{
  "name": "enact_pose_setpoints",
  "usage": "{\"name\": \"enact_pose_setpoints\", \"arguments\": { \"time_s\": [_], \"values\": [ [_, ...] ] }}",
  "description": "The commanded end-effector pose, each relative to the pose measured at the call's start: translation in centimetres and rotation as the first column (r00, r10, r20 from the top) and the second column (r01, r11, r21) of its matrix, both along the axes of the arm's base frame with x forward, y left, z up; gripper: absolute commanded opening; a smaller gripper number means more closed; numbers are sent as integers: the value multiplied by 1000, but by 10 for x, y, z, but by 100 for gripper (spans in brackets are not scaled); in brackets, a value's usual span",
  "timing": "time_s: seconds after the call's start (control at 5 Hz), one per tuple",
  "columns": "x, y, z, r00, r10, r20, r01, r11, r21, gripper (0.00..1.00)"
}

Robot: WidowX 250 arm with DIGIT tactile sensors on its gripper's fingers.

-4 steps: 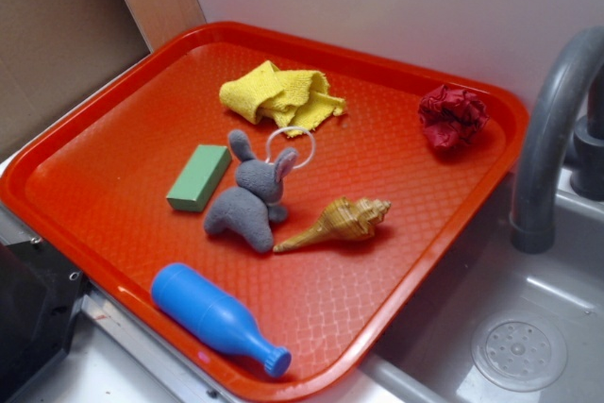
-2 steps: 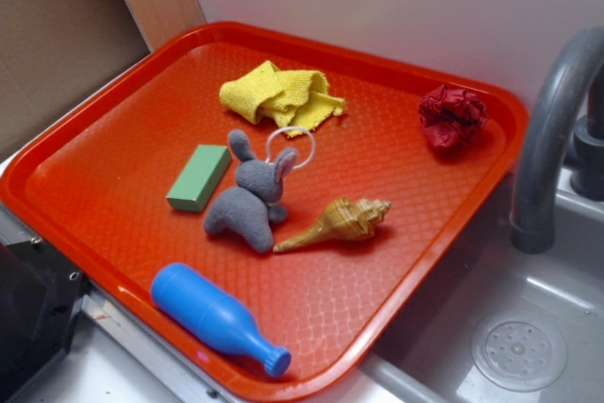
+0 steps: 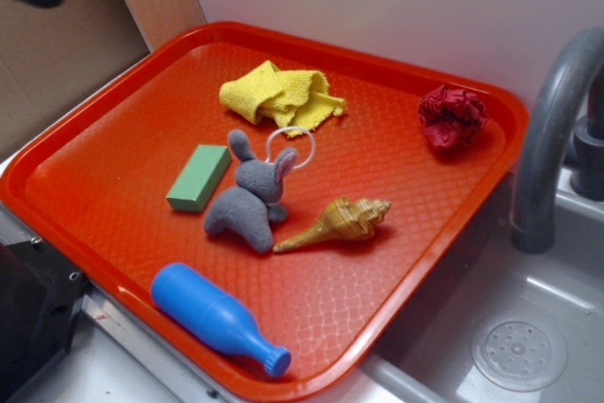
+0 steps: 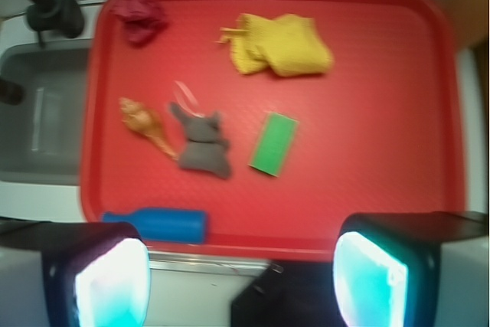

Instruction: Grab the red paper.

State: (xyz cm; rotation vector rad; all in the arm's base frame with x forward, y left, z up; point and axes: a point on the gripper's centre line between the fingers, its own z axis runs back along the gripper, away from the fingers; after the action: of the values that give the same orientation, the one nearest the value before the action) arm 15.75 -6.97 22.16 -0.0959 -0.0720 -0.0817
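Red paper [image 3: 452, 116] on tray [image 3: 123, 129] corner nr sink [image 3: 528, 346]; hand [image 4: 241, 269] spread, empty.

Tray [image 3: 113, 129] holds cloth [image 3: 280, 93], bunny [image 3: 247, 200], shell [image 3: 342, 222], block [image 3: 198, 176], bottle [image 3: 215, 316] — sink [image 3: 528, 337] beside.

Both views share tray [image 3: 113, 233] (wrist overhead).
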Motion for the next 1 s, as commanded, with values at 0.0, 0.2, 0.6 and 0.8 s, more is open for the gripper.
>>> {"name": "enact_pose_setpoints", "arguments": {
  "time_s": [0.0, 0.2, 0.6, 0.8],
  "values": [
    [59, -63, -6, 982, -61, 180, 75, 995, -72, 100],
    [87, -84, -25, 972, -37, 231, 47, 998, -38, 100],
    [145, -111, -85, 964, -20, 264, 18, 1000, 9, 100],
    [160, -116, -103, 967, -22, 256, 15, 1000, 28, 100]
  ]
}}
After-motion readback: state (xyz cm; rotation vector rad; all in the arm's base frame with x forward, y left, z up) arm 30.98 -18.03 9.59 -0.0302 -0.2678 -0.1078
